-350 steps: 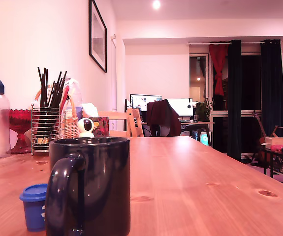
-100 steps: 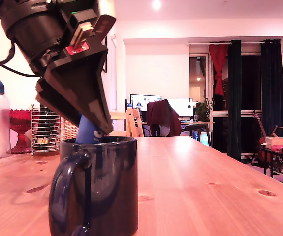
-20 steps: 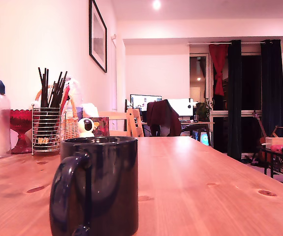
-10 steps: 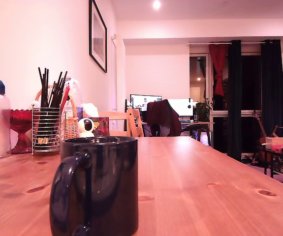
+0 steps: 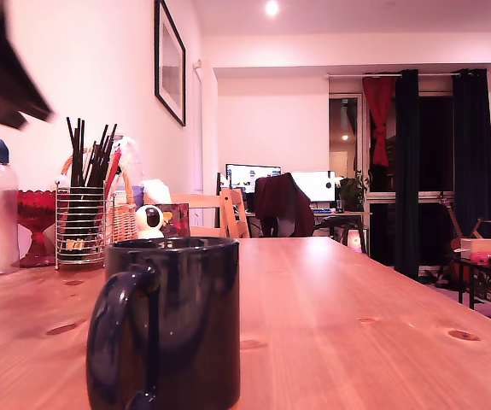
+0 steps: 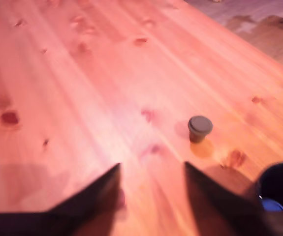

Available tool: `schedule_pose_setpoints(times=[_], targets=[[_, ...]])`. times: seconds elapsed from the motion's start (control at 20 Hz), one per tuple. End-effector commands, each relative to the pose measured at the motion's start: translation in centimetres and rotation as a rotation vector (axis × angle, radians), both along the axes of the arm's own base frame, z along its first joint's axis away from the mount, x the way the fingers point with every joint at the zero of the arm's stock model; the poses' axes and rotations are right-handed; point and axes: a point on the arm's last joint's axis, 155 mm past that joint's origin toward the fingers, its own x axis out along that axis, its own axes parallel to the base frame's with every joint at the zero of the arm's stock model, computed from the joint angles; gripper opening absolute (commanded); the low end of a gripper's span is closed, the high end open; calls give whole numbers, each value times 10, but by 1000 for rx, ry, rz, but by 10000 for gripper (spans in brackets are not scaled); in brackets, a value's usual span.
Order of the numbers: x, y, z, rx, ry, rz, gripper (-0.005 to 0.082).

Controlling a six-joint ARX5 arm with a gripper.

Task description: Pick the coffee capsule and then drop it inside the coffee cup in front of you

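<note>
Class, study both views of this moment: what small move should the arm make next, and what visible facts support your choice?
Probably move down toward the grey capsule on the table, jaws open. In the wrist view one coffee capsule shows as a blue patch inside the coffee cup, and the gripper is empty with its jaws apart above the bare table, while the grey capsule still seems left to pick.

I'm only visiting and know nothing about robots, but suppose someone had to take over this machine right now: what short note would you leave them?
Gripper: jaws apart, nothing between them, raised over bare table; in the exterior view only a blurred dark piece of it shows at the upper left.
Large glossy dark navy ceramic mug: upright on the wooden table, handle toward the exterior camera.
Small blue plastic coffee capsule: the wrist view shows a bit of blue inside the mug's dark opening, so it appears to be in the mug.
Done: the blue capsule's drop into the mug looks complete.
Left: probably nothing except parking the arm.
Also: a small grey capsule stands on the table, apart from the mug.
</note>
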Motion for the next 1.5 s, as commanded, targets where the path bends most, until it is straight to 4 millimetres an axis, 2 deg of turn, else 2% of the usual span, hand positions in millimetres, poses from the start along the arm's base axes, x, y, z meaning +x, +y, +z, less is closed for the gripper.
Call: schedule_pose_setpoints(times=[0.0,0.15,0.4,0.55,0.8,0.95,1.0,1.45], targets=[[2,-2,-20,21,-7,-29,573],[7,-8,-29,-21,-30,-70,573],[21,-10,-25,-74,-99,-135,573],[27,-13,-31,-116,-96,-196,573],[41,-19,-51,-155,-80,-250,572],[40,-28,-65,-185,-48,-303,572],[40,-30,-70,-150,-85,-350,572],[44,-44,-114,-174,-42,-408,572]])
